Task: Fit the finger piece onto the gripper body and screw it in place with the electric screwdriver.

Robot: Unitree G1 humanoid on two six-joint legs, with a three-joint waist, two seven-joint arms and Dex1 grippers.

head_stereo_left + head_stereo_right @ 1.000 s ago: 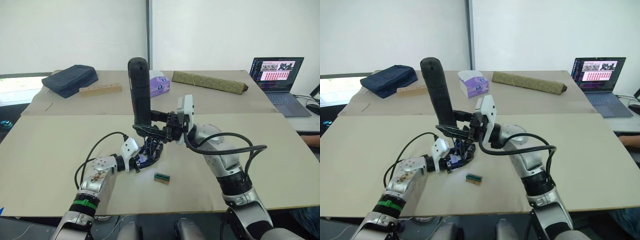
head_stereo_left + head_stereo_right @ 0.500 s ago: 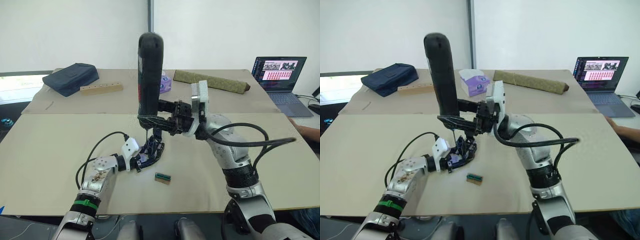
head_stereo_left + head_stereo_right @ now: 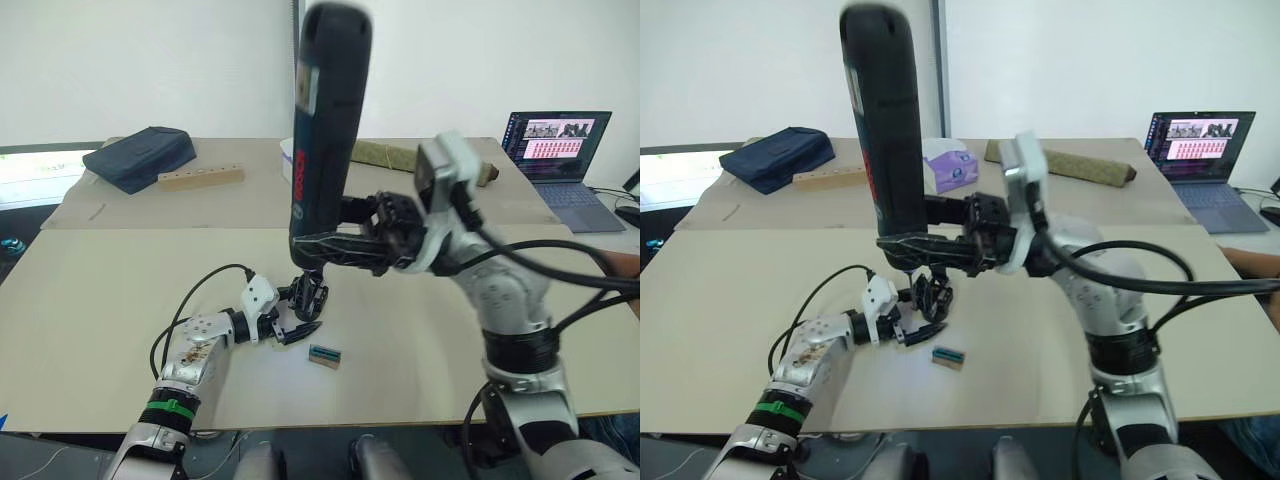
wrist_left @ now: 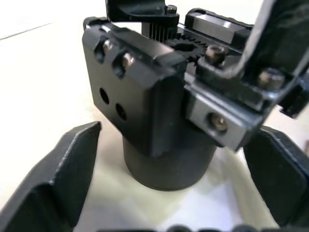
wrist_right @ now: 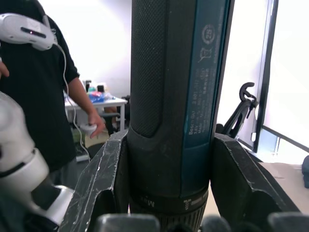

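The electric screwdriver stands upright, high above the table, and my right gripper is shut on its lower end. Both right fingers press against its barrel. Below it the gripper body stands on the table on its round base. My left gripper is open around that base, and its fingers stand clear of it on either side. I cannot tell the finger piece apart from the black parts on top of the body.
A small green-and-brown block lies just right of the left gripper. At the back are a dark blue bag, a wooden strip, a tissue box, an olive roll and a laptop. A person stands in the right wrist view.
My right gripper has raised the screwdriver up and toward the camera, off the gripper body. The left arm has stayed by the body.
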